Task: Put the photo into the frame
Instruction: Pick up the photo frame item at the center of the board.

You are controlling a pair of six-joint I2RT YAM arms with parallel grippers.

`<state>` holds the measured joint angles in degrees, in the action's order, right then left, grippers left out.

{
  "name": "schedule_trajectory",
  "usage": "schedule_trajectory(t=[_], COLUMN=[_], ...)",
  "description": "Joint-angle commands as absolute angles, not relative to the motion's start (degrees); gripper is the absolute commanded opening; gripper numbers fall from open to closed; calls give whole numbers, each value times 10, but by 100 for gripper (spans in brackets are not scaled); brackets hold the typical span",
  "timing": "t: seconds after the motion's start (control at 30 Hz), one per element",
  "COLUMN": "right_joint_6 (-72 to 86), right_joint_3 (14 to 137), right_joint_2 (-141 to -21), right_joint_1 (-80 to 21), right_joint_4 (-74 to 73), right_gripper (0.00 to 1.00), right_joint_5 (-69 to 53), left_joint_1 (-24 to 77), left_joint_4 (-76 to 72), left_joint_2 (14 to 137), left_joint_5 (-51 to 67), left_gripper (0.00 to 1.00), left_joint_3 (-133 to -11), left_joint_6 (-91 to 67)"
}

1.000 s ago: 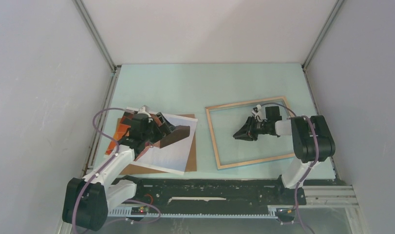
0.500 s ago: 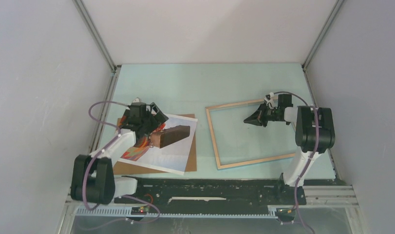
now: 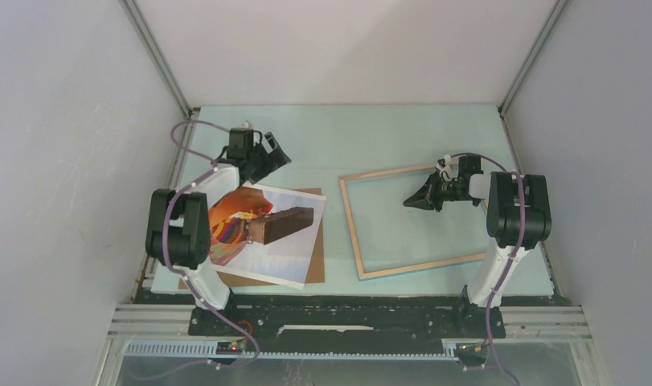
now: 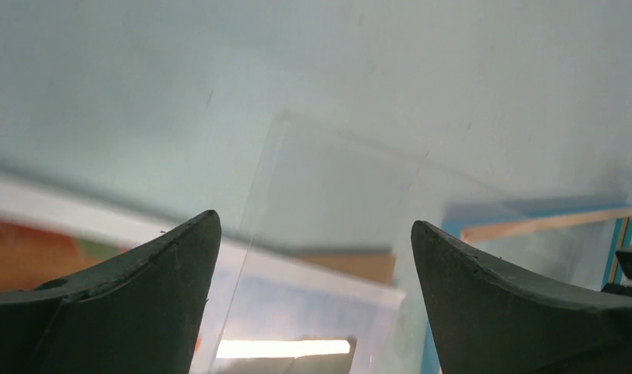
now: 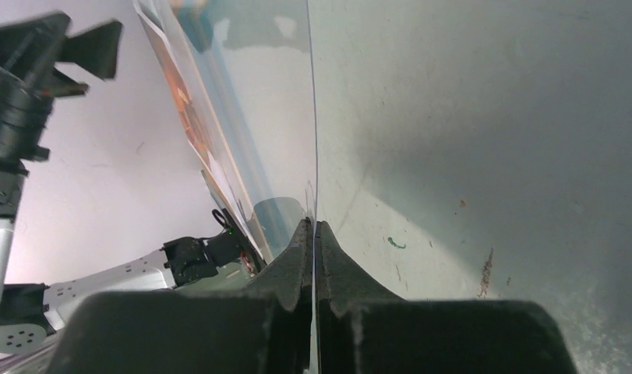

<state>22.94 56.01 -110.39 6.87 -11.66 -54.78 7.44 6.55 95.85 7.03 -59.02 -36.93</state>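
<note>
Right gripper (image 5: pixel 313 230) is pressed together on the edge of a clear pane (image 5: pixel 258 101) (barely visible from above), held over the frame (image 3: pixel 419 267), which lies at the table's 3 o'clock. Left gripper (image 4: pixel 314 220) is spread and empty, at the photo's 12 o'clock. The photo (image 3: pixel 286 245) lies flat on a brown backing board (image 3: pixel 317 257) at 9 o'clock. Likely risk: the pane slips from its single-edge pinch and knocks the frame askew.

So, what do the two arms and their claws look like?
The left arm and right arm have white links with bulky black joint housings. A thin purple-grey cable loops along each. The left claw and right claw have matte black fingers tapering to blunt points.
</note>
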Motion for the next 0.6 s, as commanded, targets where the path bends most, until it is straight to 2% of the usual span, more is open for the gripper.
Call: schedule_trajectory(t=[0.0,0.23,0.57], right_joint_6=[210,212,143], right_joint_3=[574,584,660], right_joint_2=[-1096,-1096,-1084], right_joint_1=[72,78,82], right_joint_4=[-133,-139,-316], right_gripper=[0,0,1], right_joint_5=[-529,-509,-333], left_joint_1=[75,85,102], left_joint_4=[84,91,75], left_joint_2=[1045,1090,962], left_joint_5=[91,97,60], left_gripper=[100,100,100], left_joint_3=[-701,-730,-619], left_joint_6=[-334,-374,-362])
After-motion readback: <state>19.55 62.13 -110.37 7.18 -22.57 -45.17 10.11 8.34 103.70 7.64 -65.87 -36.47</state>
